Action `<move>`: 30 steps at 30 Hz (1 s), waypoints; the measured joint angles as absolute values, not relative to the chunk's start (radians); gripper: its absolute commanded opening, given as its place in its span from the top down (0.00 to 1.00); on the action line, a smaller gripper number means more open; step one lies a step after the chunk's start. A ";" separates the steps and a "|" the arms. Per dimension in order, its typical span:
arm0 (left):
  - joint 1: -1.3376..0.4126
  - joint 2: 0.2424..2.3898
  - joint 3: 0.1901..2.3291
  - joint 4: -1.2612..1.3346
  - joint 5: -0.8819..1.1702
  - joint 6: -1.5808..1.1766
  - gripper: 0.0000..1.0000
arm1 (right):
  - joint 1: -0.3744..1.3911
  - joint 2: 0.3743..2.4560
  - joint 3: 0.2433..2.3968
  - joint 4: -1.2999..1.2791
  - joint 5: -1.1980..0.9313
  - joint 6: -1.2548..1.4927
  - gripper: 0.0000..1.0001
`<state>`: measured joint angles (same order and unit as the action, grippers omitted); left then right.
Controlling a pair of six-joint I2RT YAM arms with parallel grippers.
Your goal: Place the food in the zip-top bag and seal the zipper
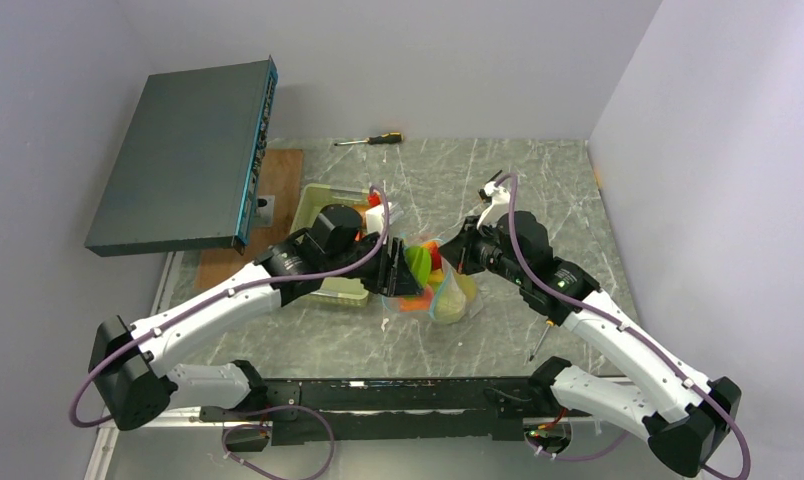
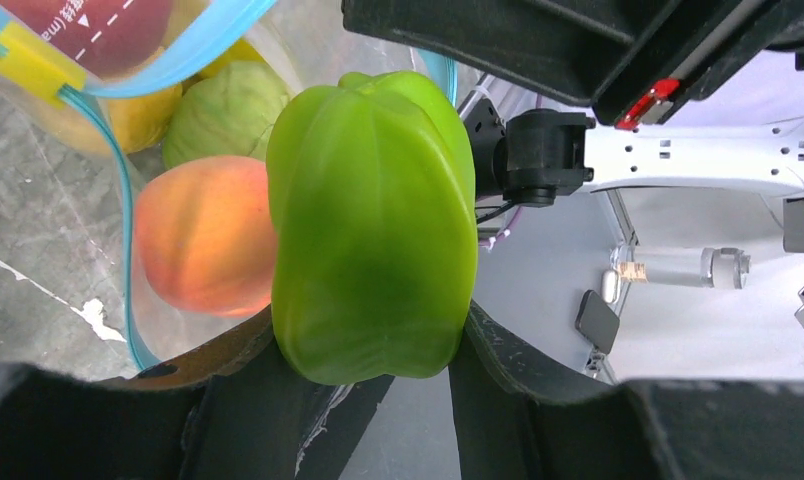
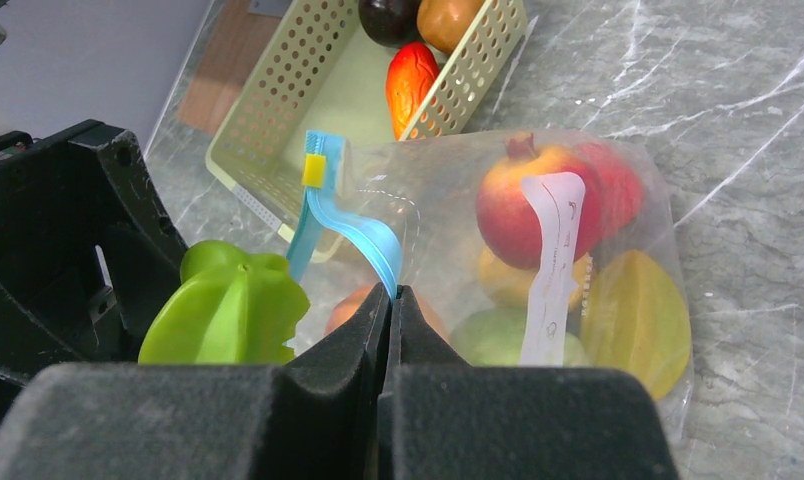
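green pepper (image 2: 373,225) at zip-top bag (image 3: 448,175) mouth
left jaws half open, clamped on the pepper; right jaws closed tight, pinching the zipper (image 3: 363,235).

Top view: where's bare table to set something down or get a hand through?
Bare table: back right, between right arm and wall; back middle, between the screwdriver and zip-top bag; near side of the bag, between left arm and right arm. Crowded: centre, where left end effector, right end effector, green pepper and bag meet, tray alongside.
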<state>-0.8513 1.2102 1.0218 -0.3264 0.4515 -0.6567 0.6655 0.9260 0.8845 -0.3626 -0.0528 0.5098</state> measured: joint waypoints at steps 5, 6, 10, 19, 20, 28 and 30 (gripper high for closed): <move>-0.852 1.241 1.037 -0.319 0.450 -0.673 0.68 | 0.665 0.917 0.878 -0.363 -0.052 0.510 1.00; -0.852 1.248 1.038 -0.319 0.450 -0.675 0.66 | 0.665 0.916 0.877 -0.363 -0.052 0.510 1.00; -0.852 1.258 1.038 -0.319 0.449 -0.675 0.48 | 0.665 0.916 0.875 -0.363 -0.052 0.509 1.00; -0.852 1.259 1.043 -0.321 0.447 -0.677 0.17 | 0.665 0.915 0.875 -0.363 -0.052 0.509 1.00; -0.852 1.262 1.049 -0.323 0.446 -0.676 0.17 | 0.665 0.915 0.875 -0.363 -0.052 0.509 1.00; -0.852 1.237 1.081 -0.340 0.399 -0.673 0.35 | 0.666 0.915 0.875 -0.364 -0.052 0.508 1.00; -0.852 1.201 1.080 -0.362 0.367 -0.669 0.42 | 0.667 0.915 0.875 -0.364 -0.052 0.509 1.00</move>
<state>-0.8524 1.2007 1.0801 -0.3618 0.3668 -0.6689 0.6666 0.9154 0.8753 -0.3641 -0.0525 0.5087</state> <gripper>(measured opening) 0.674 0.009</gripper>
